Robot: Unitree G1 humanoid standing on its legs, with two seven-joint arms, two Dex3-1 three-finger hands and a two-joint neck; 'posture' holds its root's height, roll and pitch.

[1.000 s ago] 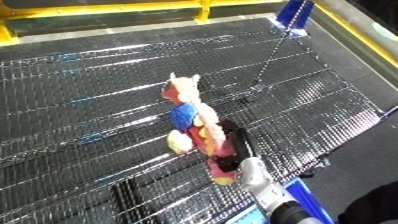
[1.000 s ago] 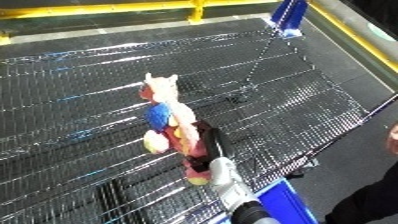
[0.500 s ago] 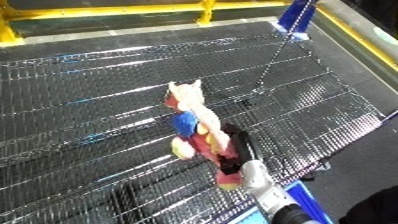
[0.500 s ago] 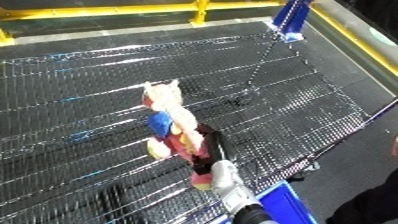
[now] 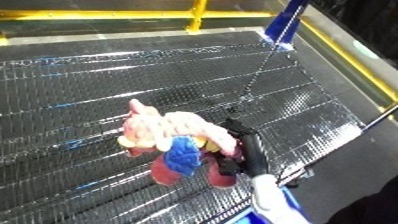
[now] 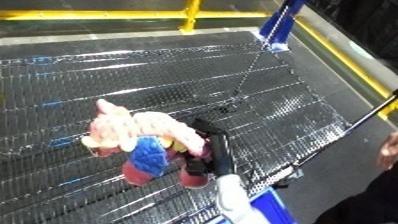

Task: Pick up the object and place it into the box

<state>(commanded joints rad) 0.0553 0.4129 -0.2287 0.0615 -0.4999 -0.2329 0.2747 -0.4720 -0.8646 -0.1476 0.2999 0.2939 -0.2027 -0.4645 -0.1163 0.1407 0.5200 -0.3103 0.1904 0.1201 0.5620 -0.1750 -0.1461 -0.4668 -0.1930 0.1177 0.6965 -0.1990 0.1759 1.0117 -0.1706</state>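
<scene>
Wire-mesh platform [image 5: 107, 75], yellow rails behind. Right hand [image 5: 245, 150] fingers curled round pink plush toy [image 5: 173, 137]; toy now tipped sideways versus upright a second ago, apparently lifting. Bin's blue edge seen at the bottom; left hand absent.

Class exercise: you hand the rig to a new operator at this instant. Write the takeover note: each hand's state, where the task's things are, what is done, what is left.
Right hand: curled round the plush toy, which hangs tilted over the wire mesh surface.
Left hand: not in view.
Bin: only its blue edge shows at the bottom.
Done: toy grasped.
Left: carry the toy to the bin and release it inside.
</scene>
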